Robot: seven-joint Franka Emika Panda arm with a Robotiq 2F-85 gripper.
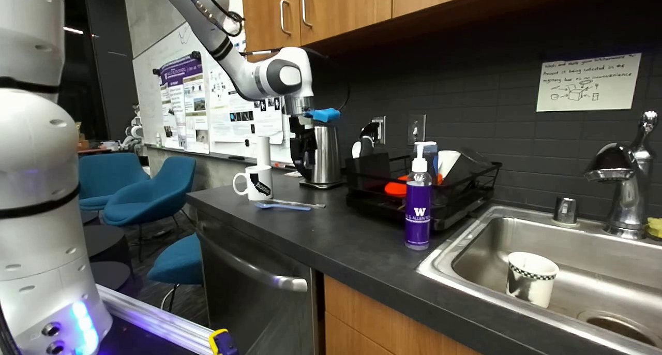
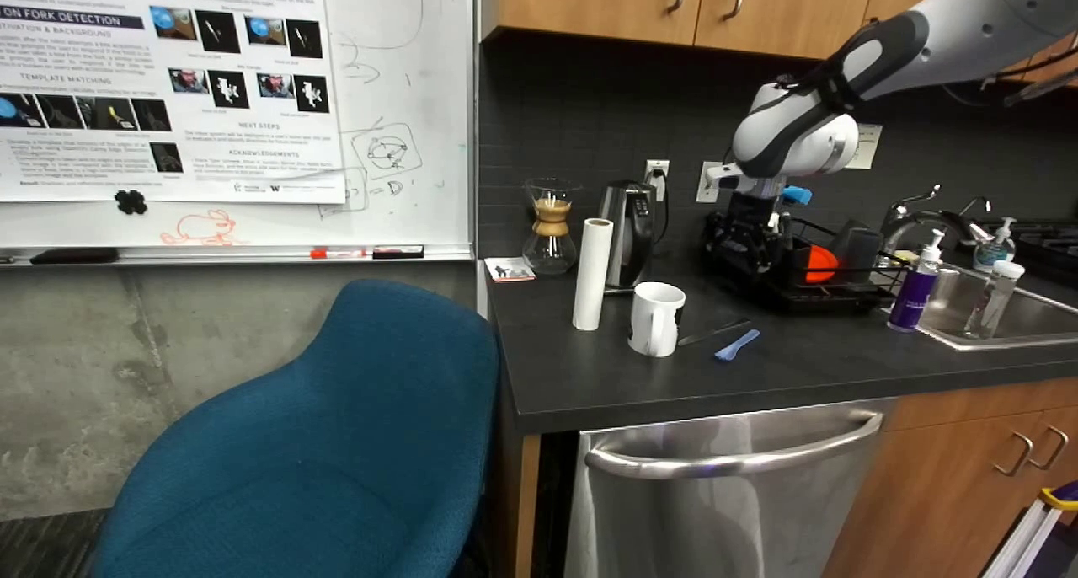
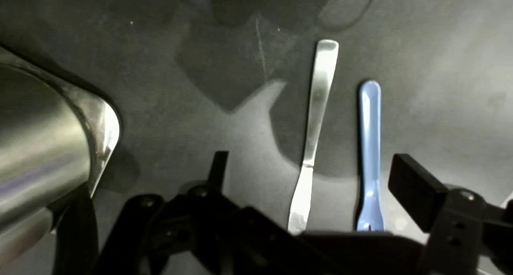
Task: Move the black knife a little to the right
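The only knife I see is silver metal, not black. In the wrist view the knife [image 3: 318, 102] lies flat on the dark counter, its blade end partly cut off by the gripper body. A blue fork [image 3: 370, 134] lies beside it, apart from it. In both exterior views the knife [image 1: 310, 205] [image 2: 714, 332] and fork [image 1: 282, 206] [image 2: 738, 345] lie near the white mug [image 1: 259, 184]. My gripper [image 3: 312, 170] is open and empty, pointing down above the counter, with knife and fork both between its fingers in the wrist view. The gripper [image 2: 749, 254] hangs beside the dish rack.
A steel kettle [image 1: 326, 156] stands close to the gripper and shows at left in the wrist view [image 3: 40, 134]. A white roll [image 2: 594, 275] stands behind the mug. A black dish rack [image 1: 357, 189], purple bottle [image 1: 418, 212] and sink [image 1: 439, 262] are along the counter.
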